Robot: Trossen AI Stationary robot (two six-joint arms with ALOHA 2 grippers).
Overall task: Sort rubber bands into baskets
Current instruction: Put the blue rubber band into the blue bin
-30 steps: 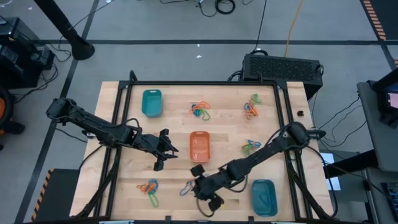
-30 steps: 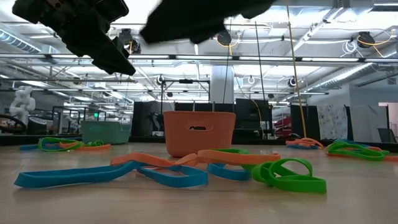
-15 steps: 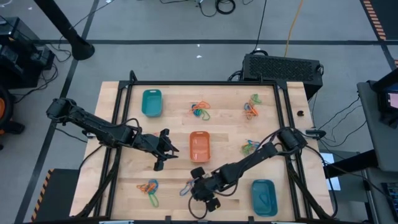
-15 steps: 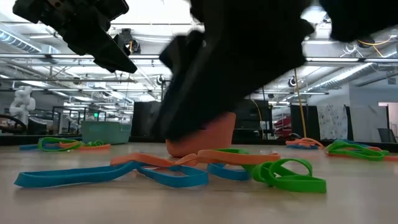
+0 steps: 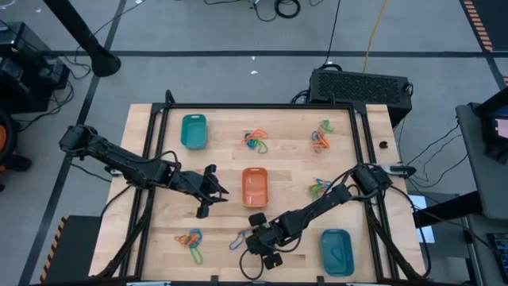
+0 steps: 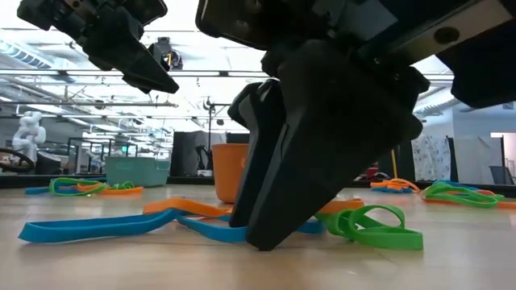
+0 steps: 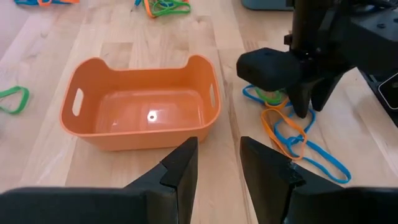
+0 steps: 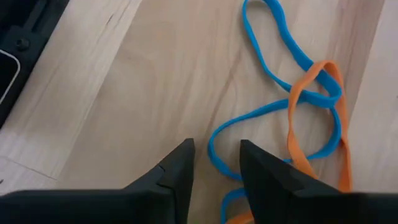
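Your nearest tangle of rubber bands (image 8: 292, 118), blue and orange loops crossed over each other with a green one beside them, lies flat on the tabletop (image 5: 222, 171) near its front edge, just in front of the orange basket (image 5: 254, 186). The right gripper (image 8: 216, 163) is down on this tangle with its fingers (image 6: 290, 161) slightly apart, a blue strand running between the tips; you cannot tell whether it is pinched. The orange basket sits mid-table. One teal basket (image 5: 194, 130) stands at the far left, the other (image 5: 336, 251) at the near right. More band clusters lie far centre (image 5: 255, 141), far right (image 5: 321, 137), right of the orange basket (image 5: 320, 187) and near left (image 5: 191, 240). Your left gripper (image 5: 208, 191) hangs left of the orange basket, fingers (image 7: 180, 168) apart and holding nothing.
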